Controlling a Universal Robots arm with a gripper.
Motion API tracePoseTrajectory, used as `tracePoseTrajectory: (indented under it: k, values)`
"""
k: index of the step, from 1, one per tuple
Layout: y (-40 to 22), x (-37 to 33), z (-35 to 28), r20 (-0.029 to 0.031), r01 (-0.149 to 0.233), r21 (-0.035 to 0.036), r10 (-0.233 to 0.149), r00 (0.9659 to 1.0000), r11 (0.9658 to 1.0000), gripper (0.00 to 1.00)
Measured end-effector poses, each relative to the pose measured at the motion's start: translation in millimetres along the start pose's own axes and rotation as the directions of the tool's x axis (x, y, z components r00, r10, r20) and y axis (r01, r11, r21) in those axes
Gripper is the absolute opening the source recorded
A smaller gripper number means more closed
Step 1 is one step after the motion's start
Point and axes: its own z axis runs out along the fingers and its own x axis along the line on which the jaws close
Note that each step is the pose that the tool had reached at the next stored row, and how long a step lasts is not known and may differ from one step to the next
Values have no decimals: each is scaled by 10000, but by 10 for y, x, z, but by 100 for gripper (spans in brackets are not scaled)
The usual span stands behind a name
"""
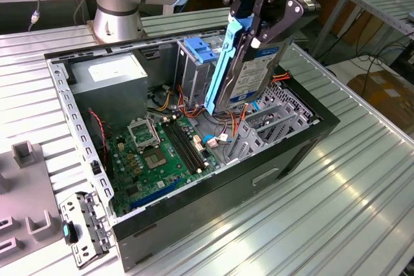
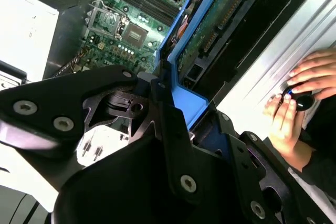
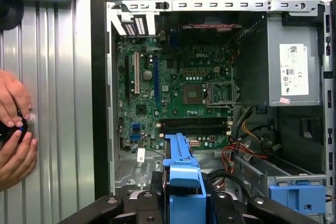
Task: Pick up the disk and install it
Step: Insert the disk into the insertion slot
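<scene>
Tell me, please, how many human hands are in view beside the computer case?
2: one hand and the other hand both touch a small dark knob on the ribbed table, just outside the case wall.

disk [image 1: 251, 79] over drive cage [image 1: 273, 121] | mobo [image 1: 162, 153] in case [image 1: 194, 216] | PSU [image 1: 107, 77] beside mobo

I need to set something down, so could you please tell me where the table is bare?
The table is bare along the case's black wall, toward the exterior view's right. Crowded: fixtures and a bracket at the exterior view's left, hands beside the case in the first wrist view, and the gripper holding the disk over it.
</scene>
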Motion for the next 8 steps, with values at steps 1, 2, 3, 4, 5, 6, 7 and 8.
tracePoseTrajectory:
  k: [1, 2, 3, 4, 5, 6, 7, 8]
  values:
    - [-35, -1, 0, 0, -1, 0, 1, 10000, 10000, 37]
    - [-91, -3, -1, 0, 0, 0, 0, 10000, 10000, 37]
    - [-126, -4, -1, 0, 0, 0, 0, 10000, 10000, 37]
    - [-150, -5, -1, 0, 0, 0, 0, 10000, 10000, 37]
    - [-164, -5, -2, 0, 0, 0, 0, 10000, 10000, 37]
    - [-169, -6, -2, 0, 0, 0, 0, 10000, 10000, 37]
    - [-173, -6, -2, 0, -1, 0, 1, 10000, 10000, 37]
    - [-175, -6, -2, 1, 0, 0, 0, 10000, 10000, 37]
